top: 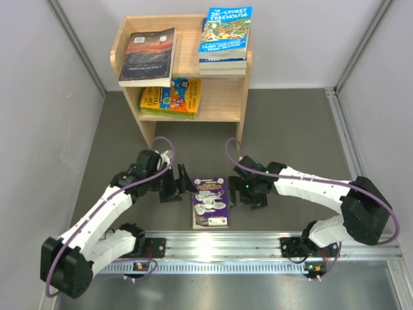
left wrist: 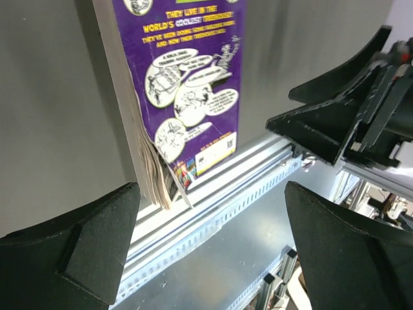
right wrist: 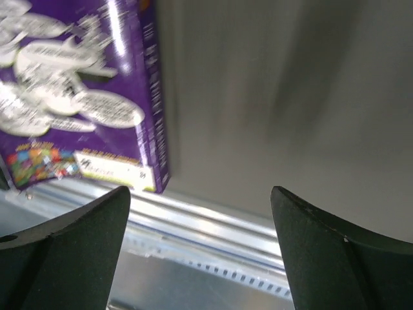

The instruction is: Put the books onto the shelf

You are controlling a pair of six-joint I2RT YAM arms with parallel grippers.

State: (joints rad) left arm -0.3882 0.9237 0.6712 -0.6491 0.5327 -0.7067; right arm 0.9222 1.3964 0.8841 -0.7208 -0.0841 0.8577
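Observation:
A purple book [top: 210,201] lies flat on the grey table between my two grippers, its near end at the metal rail. My left gripper [top: 186,187] stands open just left of it, touching nothing. The left wrist view shows the book [left wrist: 187,71] ahead of the gripper [left wrist: 213,248], whose jaws are wide apart. My right gripper [top: 234,191] is open just right of the book [right wrist: 84,97], nothing between its fingers [right wrist: 64,252]. The wooden shelf [top: 227,97] stands at the back. It holds a dark brown book [top: 147,57], a blue stack [top: 224,39] and yellow-orange books [top: 171,97] below.
An aluminium rail [top: 219,245] runs along the near edge, with both arm bases on it. Grey wall panels [top: 39,129] close in the left and right sides. In the left wrist view my right gripper [left wrist: 348,110] shows at the upper right.

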